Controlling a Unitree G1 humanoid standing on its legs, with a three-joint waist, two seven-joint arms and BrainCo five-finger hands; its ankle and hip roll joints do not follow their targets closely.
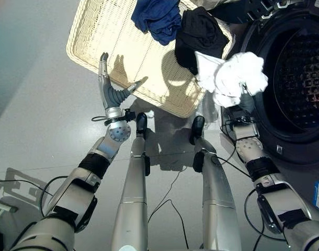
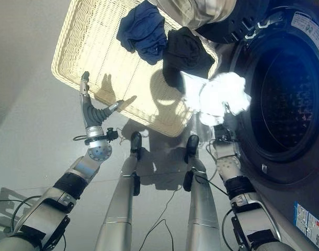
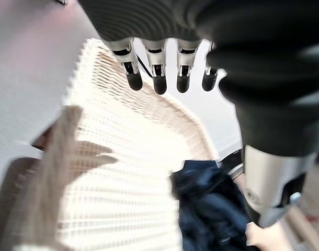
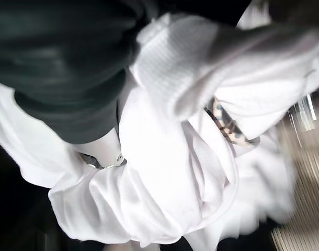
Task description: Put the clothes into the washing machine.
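Observation:
My right hand (image 4: 104,149) is wrapped in a bunched white garment (image 1: 232,76) and holds it in the air, just left of the washing machine's open drum (image 1: 300,68). The cloth covers most of that hand. A wide wicker basket (image 1: 97,36) lies on the floor with a blue garment (image 1: 157,18) and a black garment (image 1: 198,34) at its far right end. My left hand (image 1: 110,91) hovers over the basket's near rim, fingers (image 3: 157,73) straight and spread, holding nothing.
The washing machine's dark front ring (image 2: 243,157) stands close on the right. Its open round glass door shows at the top edge behind the basket. Grey floor (image 1: 34,104) stretches to the left.

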